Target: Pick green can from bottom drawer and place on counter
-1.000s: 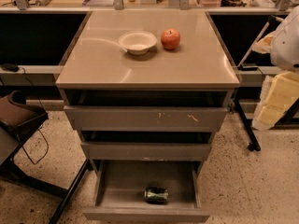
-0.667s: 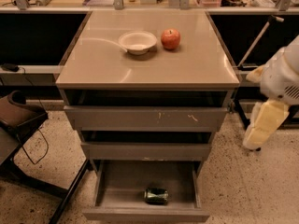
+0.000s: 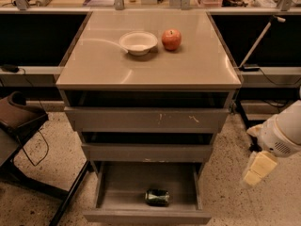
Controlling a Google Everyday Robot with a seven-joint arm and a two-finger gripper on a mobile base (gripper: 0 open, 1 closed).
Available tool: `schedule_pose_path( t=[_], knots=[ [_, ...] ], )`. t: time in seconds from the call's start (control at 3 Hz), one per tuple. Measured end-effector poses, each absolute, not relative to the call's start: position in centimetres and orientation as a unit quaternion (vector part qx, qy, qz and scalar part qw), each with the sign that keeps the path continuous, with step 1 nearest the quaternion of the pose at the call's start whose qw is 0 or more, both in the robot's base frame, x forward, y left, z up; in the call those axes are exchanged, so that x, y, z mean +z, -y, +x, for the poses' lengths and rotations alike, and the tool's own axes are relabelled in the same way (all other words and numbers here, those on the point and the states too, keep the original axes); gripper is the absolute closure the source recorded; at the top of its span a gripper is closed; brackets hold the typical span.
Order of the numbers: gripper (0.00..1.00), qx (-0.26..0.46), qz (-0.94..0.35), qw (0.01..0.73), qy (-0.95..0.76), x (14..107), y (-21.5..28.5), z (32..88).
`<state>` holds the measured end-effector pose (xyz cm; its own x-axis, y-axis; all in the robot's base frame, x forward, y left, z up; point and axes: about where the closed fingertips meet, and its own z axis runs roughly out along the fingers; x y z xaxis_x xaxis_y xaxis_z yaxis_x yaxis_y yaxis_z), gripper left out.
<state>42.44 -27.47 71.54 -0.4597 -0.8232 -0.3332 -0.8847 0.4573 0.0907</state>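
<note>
While the bottom drawer [image 3: 123, 190] stands pulled out at the lower middle of the frame, the green can [image 3: 157, 197] lies on its side inside it. The can is near the front wall and a little right of the drawer's middle, with bare drawer floor on both sides.

Above it the middle drawer [image 3: 146, 152] and the top drawer [image 3: 146, 119] show their grey-brown fronts, with a dark gap above each. The top front carries a few pale scratches. The beige tabletop [image 3: 141, 72] caps the cabinet in the upper middle of the frame, glossy, with a slightly raised rim. On its far part sit a white bowl [image 3: 138, 42] and, just to the right of it, a red apple [image 3: 171, 39]. The two are close but not touching.

The claw [image 3: 253, 175] hangs at the right edge of the frame, pale yellow, below the robot's white arm [image 3: 284, 133]. It is over the speckled floor [image 3: 225, 192] to the right of the cabinet, at about the height of the two lower drawers and well apart from the can. Whether the claw is open or closed cannot be told from this view.

At the left edge a brown chair [image 3: 19, 119] stands beside the cabinet.
</note>
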Motion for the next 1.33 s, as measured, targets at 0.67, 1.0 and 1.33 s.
schedule_pose_path(
  t=[0.67,1.0,1.33],
  knots=[
    [0.00,0.161,-0.492,0.097,-0.850,66.1,28.5,41.6],
    [0.00,0.187,-0.480,0.119,-0.849,62.7,25.9,42.4],
    [0.00,0.274,-0.441,0.110,-0.847,53.0,17.2,42.0]
  ],
)
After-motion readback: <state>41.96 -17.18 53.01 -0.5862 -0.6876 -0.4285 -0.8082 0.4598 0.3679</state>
